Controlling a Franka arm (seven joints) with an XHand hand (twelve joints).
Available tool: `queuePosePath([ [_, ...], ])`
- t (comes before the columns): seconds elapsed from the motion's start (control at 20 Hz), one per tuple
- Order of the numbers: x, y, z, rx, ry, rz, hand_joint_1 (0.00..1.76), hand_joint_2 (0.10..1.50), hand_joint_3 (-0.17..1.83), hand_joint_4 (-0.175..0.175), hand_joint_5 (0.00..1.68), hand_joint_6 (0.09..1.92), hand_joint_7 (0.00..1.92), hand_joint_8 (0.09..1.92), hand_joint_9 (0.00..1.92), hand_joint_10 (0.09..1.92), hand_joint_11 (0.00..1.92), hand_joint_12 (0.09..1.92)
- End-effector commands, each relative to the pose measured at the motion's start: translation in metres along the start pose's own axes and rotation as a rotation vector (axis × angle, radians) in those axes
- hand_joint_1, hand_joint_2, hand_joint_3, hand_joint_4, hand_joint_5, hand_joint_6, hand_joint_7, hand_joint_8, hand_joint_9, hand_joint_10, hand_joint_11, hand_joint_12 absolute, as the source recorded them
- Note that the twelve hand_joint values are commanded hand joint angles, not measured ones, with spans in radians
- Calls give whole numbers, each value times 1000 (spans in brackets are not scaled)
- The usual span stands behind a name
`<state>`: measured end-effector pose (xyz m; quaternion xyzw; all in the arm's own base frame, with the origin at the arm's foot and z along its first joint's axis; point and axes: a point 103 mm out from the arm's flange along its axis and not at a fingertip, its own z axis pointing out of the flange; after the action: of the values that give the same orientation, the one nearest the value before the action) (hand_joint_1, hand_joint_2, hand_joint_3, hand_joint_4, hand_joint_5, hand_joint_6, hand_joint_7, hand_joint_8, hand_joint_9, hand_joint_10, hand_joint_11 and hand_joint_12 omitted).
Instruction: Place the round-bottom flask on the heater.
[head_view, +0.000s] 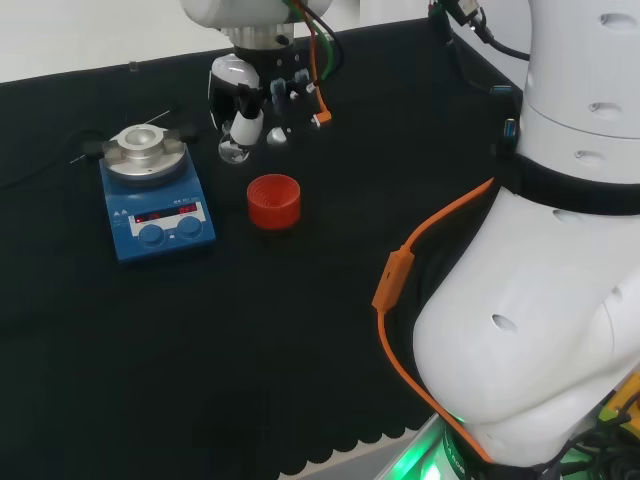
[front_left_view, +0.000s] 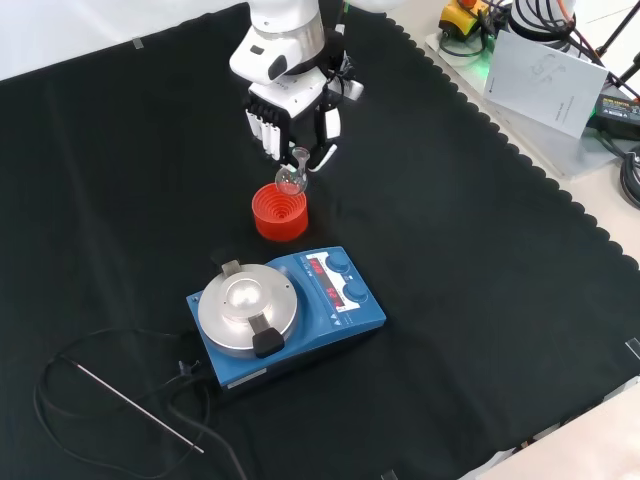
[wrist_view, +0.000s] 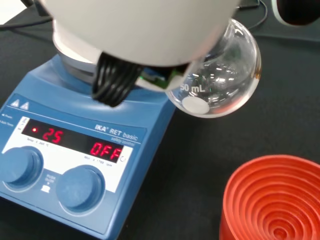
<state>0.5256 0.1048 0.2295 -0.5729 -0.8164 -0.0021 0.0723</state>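
the round-bottom flask (wrist_view: 220, 80) is one small clear glass bulb with a short neck, pinched by the hand's (front_left_view: 290, 105) curled fingers (front_left_view: 268, 128) and hanging just below them, off the cloth. one red ribbed stand (front_left_view: 280, 212) sits under the fingertips; one blue heater (front_left_view: 285, 315) lies well beyond them.

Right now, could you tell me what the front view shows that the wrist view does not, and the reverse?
Front view alone: the heater's silver top plate, the thin metal rod on the cloth, and the hand from outside, fingers pointing down. Wrist view alone: the flask's clear bulb up close, apparently empty, and the red display clear enough to read. Both show the flask lifted off the red ribbed stand, beside the blue heater.
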Motion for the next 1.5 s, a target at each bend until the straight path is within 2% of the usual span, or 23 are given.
queuePosePath([
  [0.05, 10, 7, -5, 2, -8, -16, 1326, 490, 957, -175, 1267, 797, 1324, 776, 1746, 385, 1517, 704],
  [0.7, 22, 27, -11, 12, -14, -42, 1327, 487, 961, -175, 1269, 795, 1327, 773, 1747, 387, 1519, 704],
  [1.05, 28, 55, -20, 19, -13, -58, 1327, 486, 963, -175, 1270, 794, 1328, 772, 1747, 387, 1520, 705],
  [1.5, 22, 63, -27, 26, -3, -57, 1327, 485, 964, -175, 1271, 793, 1329, 771, 1749, 388, 1521, 704],
])
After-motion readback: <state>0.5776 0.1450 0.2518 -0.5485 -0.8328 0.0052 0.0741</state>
